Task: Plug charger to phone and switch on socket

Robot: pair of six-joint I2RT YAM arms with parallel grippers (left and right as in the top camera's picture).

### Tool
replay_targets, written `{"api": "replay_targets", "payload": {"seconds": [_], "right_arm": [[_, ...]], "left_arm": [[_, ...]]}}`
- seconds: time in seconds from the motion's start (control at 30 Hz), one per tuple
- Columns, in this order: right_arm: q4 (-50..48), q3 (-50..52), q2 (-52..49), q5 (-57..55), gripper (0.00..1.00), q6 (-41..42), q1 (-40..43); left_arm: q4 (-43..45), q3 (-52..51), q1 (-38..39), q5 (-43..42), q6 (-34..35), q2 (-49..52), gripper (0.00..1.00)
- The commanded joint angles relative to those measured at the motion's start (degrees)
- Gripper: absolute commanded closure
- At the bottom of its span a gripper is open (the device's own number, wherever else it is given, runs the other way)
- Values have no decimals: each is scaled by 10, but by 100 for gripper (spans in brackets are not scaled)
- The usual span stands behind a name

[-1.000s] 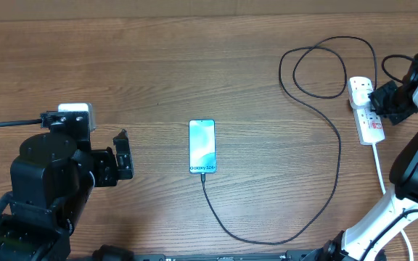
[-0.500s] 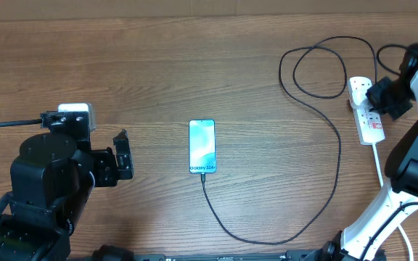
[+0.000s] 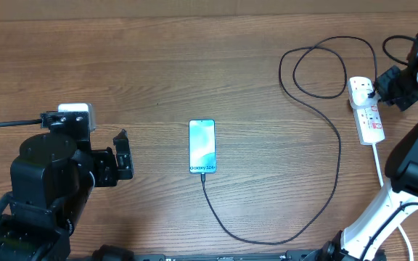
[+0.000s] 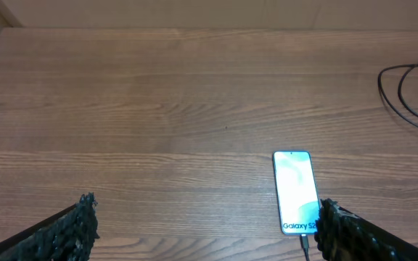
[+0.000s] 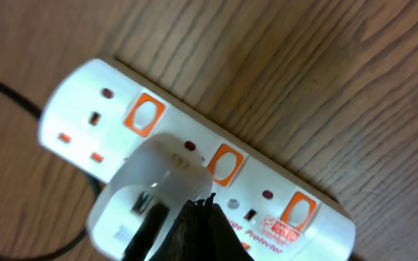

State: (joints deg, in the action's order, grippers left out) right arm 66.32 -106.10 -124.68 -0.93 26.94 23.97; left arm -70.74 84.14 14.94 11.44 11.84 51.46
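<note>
The right end effector [image 5: 197, 221], fingertips pressed into one dark point as if for poking, hangs over the white plug head [image 5: 147, 199] in the white oblong power strip [image 5: 267, 181], beside the middle of its three orange-red switches [image 5: 226, 163]. The one slim lit-screen smartphone [image 3: 202, 146] lies well away, nearer the spread, empty left end effector [image 4: 205, 225], the single thin black charger cable [image 3: 339, 148] entering its lower edge.

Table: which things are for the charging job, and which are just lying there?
For the job: phone, charger, socket, and the right gripper at the socket.
Just there: left gripper, open and holding nothing; the table underneath.
</note>
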Motion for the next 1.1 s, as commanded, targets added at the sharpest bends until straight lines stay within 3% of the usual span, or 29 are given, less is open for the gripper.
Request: {"api": "replay_targets", "payload": {"seconds": [0.0,0.73,1.07], "right_arm": [[-1,-7,-27,-9,96,-3,3],[-13,-7,-88,51,96,-18,-17],[12,-9,-56,28,96,-17,-27]], "left_arm": [[0,0,-4,7,6,-7,0],[0,0,-4,7,6,-7,0],[0,0,-4,7,6,-9,0]]}}
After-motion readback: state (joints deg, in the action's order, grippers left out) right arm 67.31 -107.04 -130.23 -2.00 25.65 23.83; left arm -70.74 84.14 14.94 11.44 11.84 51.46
